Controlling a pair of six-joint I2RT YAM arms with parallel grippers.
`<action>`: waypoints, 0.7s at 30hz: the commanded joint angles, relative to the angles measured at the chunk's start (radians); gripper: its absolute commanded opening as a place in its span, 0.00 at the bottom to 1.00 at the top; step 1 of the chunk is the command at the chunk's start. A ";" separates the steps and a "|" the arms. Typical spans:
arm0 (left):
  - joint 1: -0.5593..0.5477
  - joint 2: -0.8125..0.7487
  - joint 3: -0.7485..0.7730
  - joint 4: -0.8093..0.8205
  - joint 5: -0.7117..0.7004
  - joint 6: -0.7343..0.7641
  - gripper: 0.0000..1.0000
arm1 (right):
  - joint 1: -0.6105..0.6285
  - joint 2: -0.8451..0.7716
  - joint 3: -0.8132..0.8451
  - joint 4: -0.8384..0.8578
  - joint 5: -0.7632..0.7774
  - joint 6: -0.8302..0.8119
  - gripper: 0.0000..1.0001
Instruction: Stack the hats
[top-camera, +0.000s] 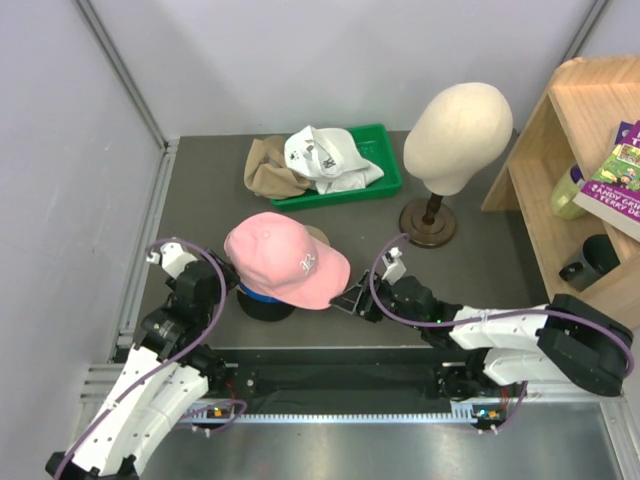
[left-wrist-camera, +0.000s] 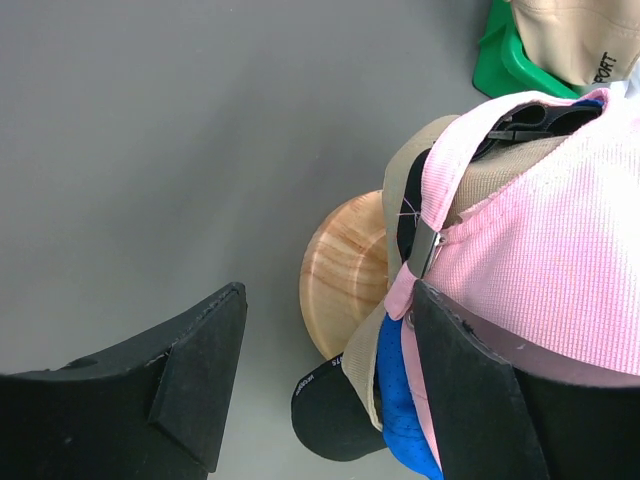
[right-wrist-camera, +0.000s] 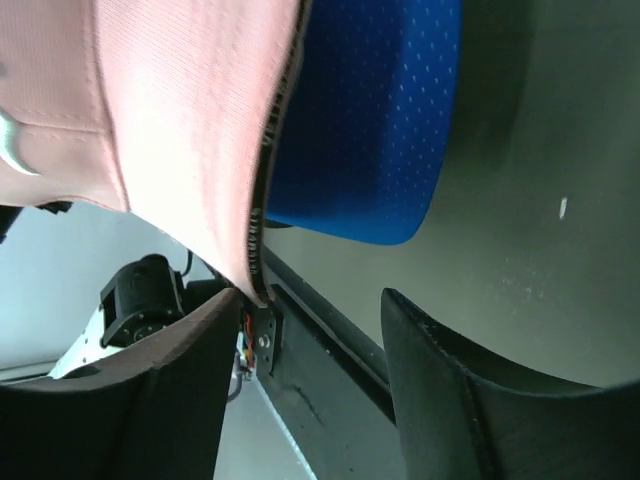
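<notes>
About half open, the right gripper (right-wrist-camera: 312, 298) was found with nothing clamped. The brim edge of the pink cap (top-camera: 285, 258) was seen hanging down to the finger (right-wrist-camera: 180, 390) at the lower left of the wrist view, possibly touching it, though contact could not be settled. The left gripper (left-wrist-camera: 328, 300) was likewise partly open, set at the rear of the stack beside the wooden knob stand (left-wrist-camera: 345, 275). The pink cap was seated on top of the tan cap (left-wrist-camera: 400, 185), the blue cap (right-wrist-camera: 370, 110) and the black cap (top-camera: 262, 305), left of centre on the grey table (top-camera: 200, 190). Near the top of the overhead view, the white cap (top-camera: 322, 155) and the khaki-brown cap (top-camera: 268, 168) were lying at a green tray (top-camera: 390, 160), with a cream mannequin head (top-camera: 460, 125) to its right and a wooden shelf (top-camera: 535, 160) at the right edge. Pale walls (top-camera: 300, 60) enclosed the table. The lower caps were largely hidden.
</notes>
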 joint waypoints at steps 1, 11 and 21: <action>0.001 0.015 -0.008 0.000 0.030 0.004 0.72 | -0.028 -0.077 -0.013 -0.031 0.040 -0.033 0.61; 0.001 0.036 0.203 -0.069 0.035 0.075 0.99 | -0.037 -0.388 0.036 -0.383 0.194 -0.083 0.91; 0.001 0.272 0.578 -0.187 -0.164 0.260 0.99 | -0.072 -0.544 0.263 -0.772 0.389 -0.209 0.93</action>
